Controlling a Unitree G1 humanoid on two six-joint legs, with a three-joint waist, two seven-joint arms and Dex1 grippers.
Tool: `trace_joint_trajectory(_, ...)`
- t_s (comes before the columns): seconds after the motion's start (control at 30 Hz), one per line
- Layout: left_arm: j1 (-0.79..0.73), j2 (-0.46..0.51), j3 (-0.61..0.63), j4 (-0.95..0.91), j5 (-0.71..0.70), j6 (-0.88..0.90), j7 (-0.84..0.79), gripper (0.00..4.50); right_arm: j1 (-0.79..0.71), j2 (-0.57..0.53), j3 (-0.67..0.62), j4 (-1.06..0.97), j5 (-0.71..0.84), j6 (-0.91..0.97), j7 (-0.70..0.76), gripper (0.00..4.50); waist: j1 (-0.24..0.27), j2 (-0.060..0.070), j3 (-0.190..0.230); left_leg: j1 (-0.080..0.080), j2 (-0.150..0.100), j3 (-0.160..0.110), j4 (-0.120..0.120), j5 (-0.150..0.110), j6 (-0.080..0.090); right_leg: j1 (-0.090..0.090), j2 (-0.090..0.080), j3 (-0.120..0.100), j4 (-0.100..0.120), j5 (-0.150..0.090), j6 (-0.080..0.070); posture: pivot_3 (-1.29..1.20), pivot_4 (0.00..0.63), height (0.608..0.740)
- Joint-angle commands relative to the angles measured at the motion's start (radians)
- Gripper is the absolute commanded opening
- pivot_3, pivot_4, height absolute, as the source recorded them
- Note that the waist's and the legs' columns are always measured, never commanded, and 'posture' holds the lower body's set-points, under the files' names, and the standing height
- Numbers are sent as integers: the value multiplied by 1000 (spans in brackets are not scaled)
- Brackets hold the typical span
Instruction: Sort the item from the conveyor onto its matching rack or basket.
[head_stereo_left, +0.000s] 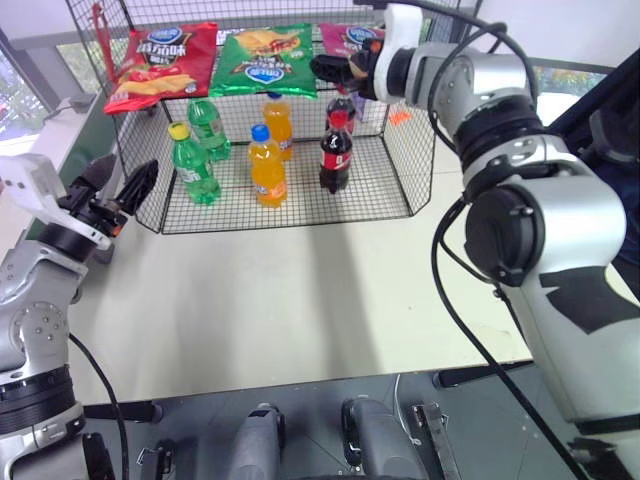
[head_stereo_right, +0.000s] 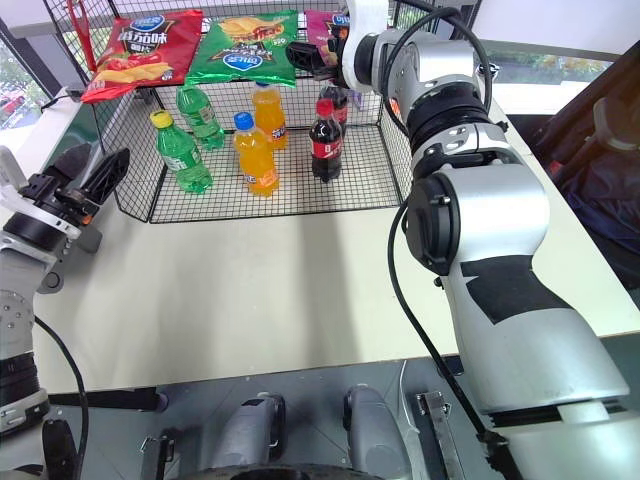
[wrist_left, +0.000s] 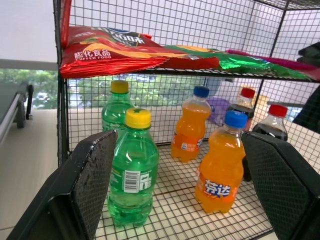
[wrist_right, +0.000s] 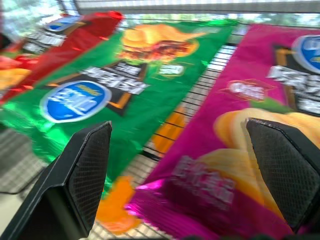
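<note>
Pink bag (wrist_right: 250, 150) lies on the slanted shelf (wrist_left: 210, 75) beside the green bag (wrist_right: 125, 85). Right fingers (wrist_right: 90, 165) are apart, just above it. Left fingers (wrist_left: 95, 175) are apart too. Bag could slide down, or the fingers could snag it.

The left arm, grey metal with a white wrist block, is held low at the left side. Its black two-fingered left gripper (head_stereo_left: 118, 183) is spread wide. The big silver right arm is stretched far forward and up. Its black two-fingered right gripper (wrist_right: 180, 165) is spread wide too, with nothing held.
</note>
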Motion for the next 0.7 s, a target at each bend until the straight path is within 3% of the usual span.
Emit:
trace_joint_trajectory(0.03, -3, 9, 14, -51, -6, -18, 3, 4102, -61, -58, 12, -108, 29, -5, 94, 4381, 2, 0, 0, 0, 0, 0, 0, 0, 0, 0, 0, 0, 0, 0, 0, 0, 150, 740)
trace_joint_trajectory(0.13, 13, 16, 16, -66, -6, -9, -1, 4102, 9, -120, 53, -263, 41, 78, 204, 4381, 7, 0, 0, -1, 0, 0, 0, 0, 0, 0, 0, 0, 0, 0, 0, 0, 150, 740)
trace_joint_trajectory(0.2, 37, 27, 17, -89, -16, 15, -7, 4102, 137, -174, 78, -512, 88, 203, 280, 4381, 9, -1, -1, -1, -1, -1, 0, 0, 0, 0, -1, 0, -1, 0, 0, 0, 150, 740)
trace_joint_trajectory(0.3, 68, 39, 18, -128, -38, 46, -15, 4102, 424, -272, 96, -977, 180, 381, 338, 4381, 21, -2, -1, -1, -1, -2, 1, -1, 1, 2, -1, -2, -2, 0, 1, 0, 150, 740)
trace_joint_trajectory(0.4, 88, 61, 10, -160, -59, 78, -33, 4102, 651, -341, 78, -1266, 246, 495, 322, 4381, 26, 1, 0, 0, -1, -2, 2, -1, 1, 2, -1, -1, -1, 0, 1, 0, 150, 740)
trace_joint_trajectory(0.57, 104, 85, 3, -195, -97, 136, -51, 4102, 904, -399, 57, -1519, 309, 509, 299, 4381, 20, 3, 1, 1, 0, 0, 3, -1, 1, 1, 0, 0, 1, -1, 1, 0, 150, 740)
trace_joint_trajectory(0.7, 107, 71, -12, -231, -127, 170, -36, 4102, 1082, -423, 35, -1585, 330, 443, 287, 4381, 26, 1, 0, 7, 1, -1, 2, -1, 1, 8, 1, 0, -1, -1, 0, 0, 150, 740)
